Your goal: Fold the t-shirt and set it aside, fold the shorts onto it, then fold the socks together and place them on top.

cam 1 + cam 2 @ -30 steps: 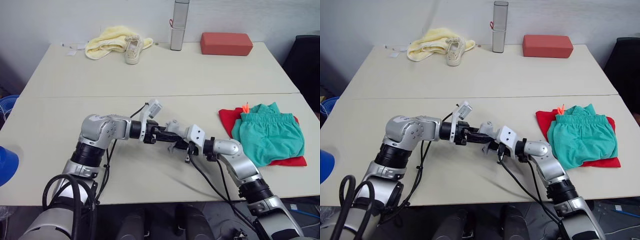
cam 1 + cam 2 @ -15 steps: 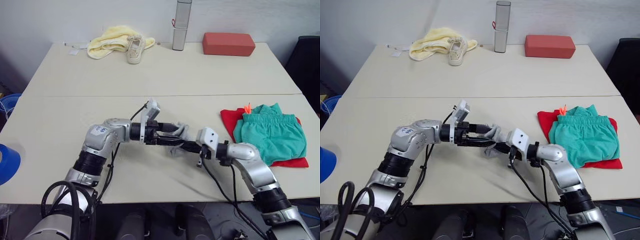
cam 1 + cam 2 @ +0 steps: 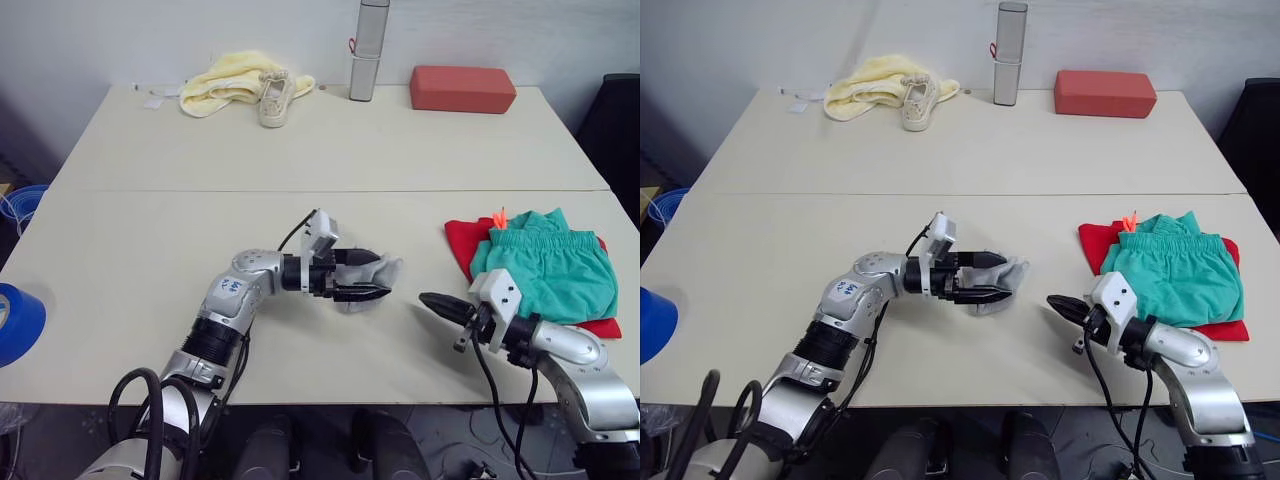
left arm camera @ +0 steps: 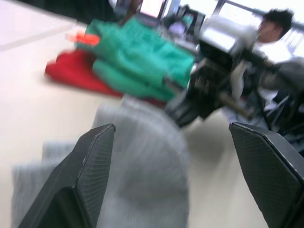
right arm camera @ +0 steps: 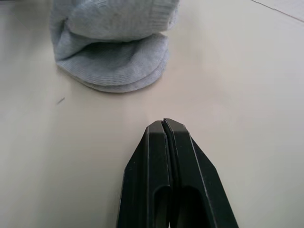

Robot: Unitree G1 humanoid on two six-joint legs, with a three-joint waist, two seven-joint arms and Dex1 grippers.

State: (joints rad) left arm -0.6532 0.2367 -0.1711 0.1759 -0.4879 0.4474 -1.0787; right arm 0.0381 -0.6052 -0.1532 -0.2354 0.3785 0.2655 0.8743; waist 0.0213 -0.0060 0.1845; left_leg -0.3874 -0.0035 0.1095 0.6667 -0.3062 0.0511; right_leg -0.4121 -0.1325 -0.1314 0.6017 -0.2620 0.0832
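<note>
left gripper (image 3: pixel 992 277): I see it spread wide around the socks (image 3: pixel 1002 281)
right gripper (image 5: pixel 164 124): wrist cam shows fingers pressed together, holding nothing

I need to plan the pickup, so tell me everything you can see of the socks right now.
The socks are light grey ribbed knit, folded into one small soft bundle with layered rounded edges. They lie on the table near its middle, well apart from the shorts stacked on the t-shirt. The left gripper has open fingers on either side of the bundle; whether they touch it is unclear. The right gripper, shut, is clear of them.
</note>
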